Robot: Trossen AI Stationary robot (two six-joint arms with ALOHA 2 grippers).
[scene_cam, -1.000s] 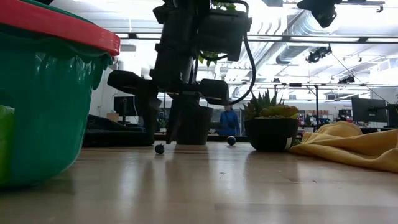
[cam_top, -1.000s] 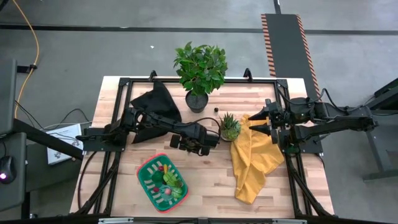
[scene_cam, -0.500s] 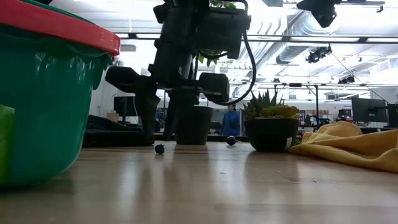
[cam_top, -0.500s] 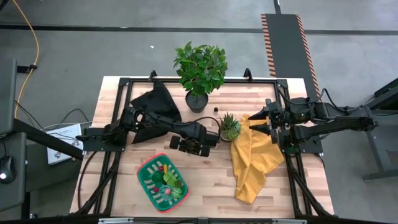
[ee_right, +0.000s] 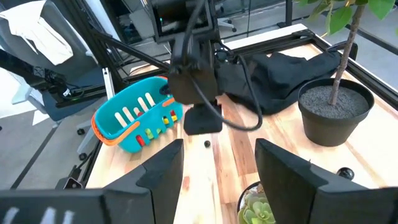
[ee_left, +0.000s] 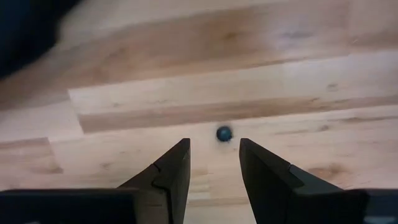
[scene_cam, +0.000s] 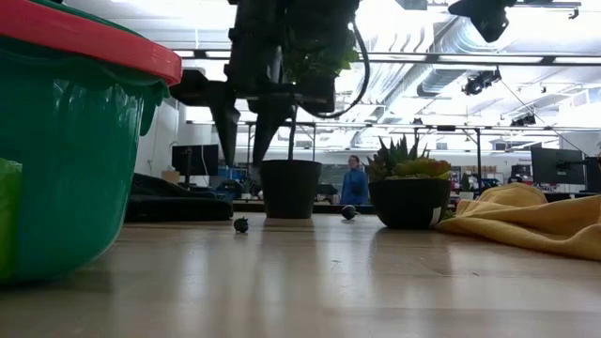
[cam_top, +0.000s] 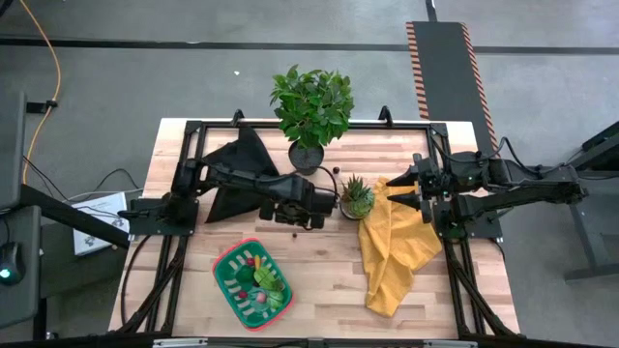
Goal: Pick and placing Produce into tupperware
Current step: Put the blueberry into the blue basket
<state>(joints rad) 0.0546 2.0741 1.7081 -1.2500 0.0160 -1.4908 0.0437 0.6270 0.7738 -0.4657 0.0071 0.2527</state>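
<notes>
In the low view the tupperware (scene_cam: 75, 141) fills the left of the frame, cut off by the left and top edges, its contents hidden behind its wall. The two small dark balls (scene_cam: 240, 224) at centre are too small to identify. In the high view the produce (cam_top: 261, 282) pieces blur together.

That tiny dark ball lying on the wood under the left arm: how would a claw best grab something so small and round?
Probably straight from above, closing across its widest middle. The small dark ball sits alone on the bare wooden table, so nothing blocks either side. Being round, it could roll or squirt out if pinched off-centre. The left gripper hangs over it, jaws open to either side of it.
</notes>
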